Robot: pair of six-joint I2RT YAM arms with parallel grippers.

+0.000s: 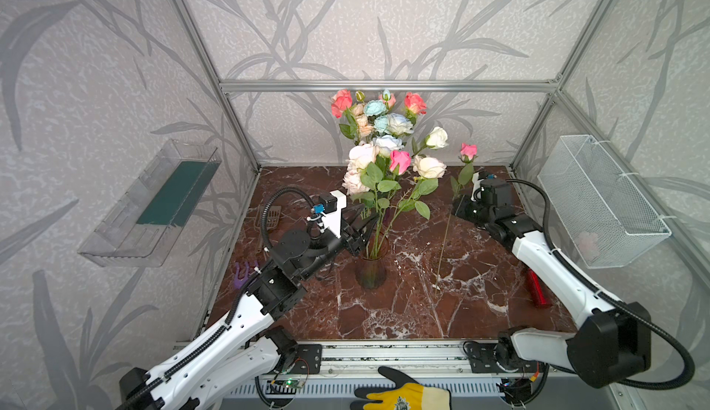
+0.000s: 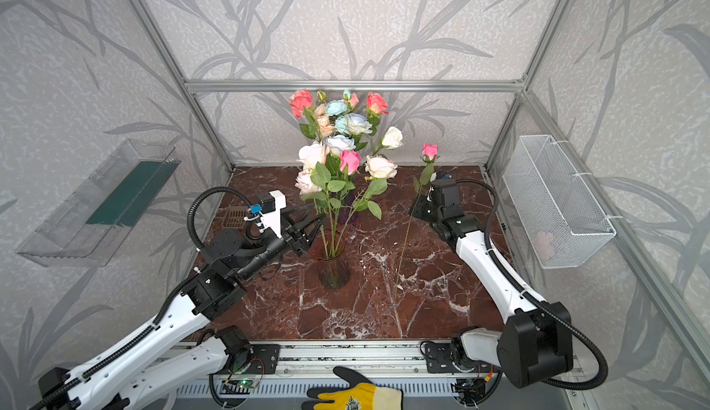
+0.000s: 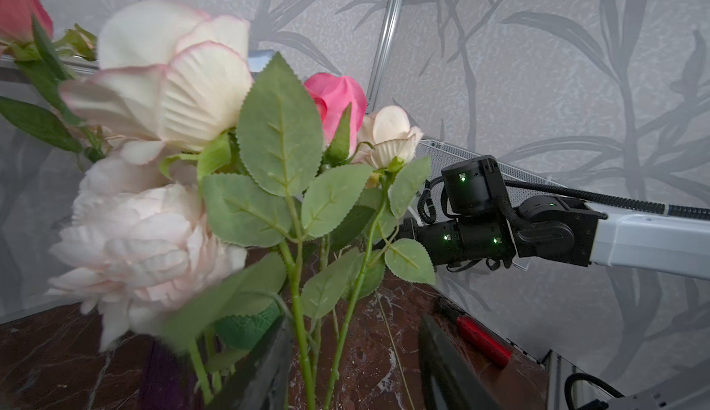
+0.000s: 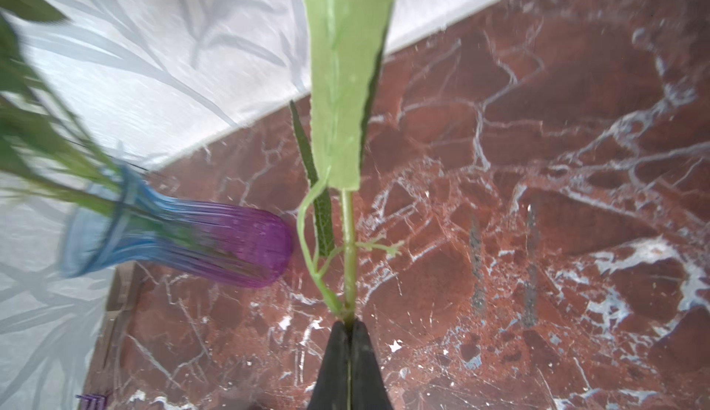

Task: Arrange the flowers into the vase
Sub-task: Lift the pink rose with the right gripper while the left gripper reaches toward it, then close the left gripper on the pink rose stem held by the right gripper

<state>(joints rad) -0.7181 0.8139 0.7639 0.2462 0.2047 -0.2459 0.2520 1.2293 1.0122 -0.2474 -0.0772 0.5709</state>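
Beside the vase (image 1: 370,271), thin-stemmed pink rose (image 1: 468,151)

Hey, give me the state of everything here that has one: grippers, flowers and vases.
front vase: upright, flowers in it.
back vase: upright, more flowers in it.
pink rose: upright, outside both vases, held by its stem.
left gripper: open, front vase's stems between its jaws.
right gripper: shut on pink rose's stem.

Counter (image 1: 384,312) is marbled red-brown, white-veined. Walls (image 1: 345,24) are printed grey with leaf shapes. Flowers (image 1: 386,146) are coloured pink, coral, white, cream, pale blue, green-leaved. Vase (image 4: 184,243) is tinted blue to purple.
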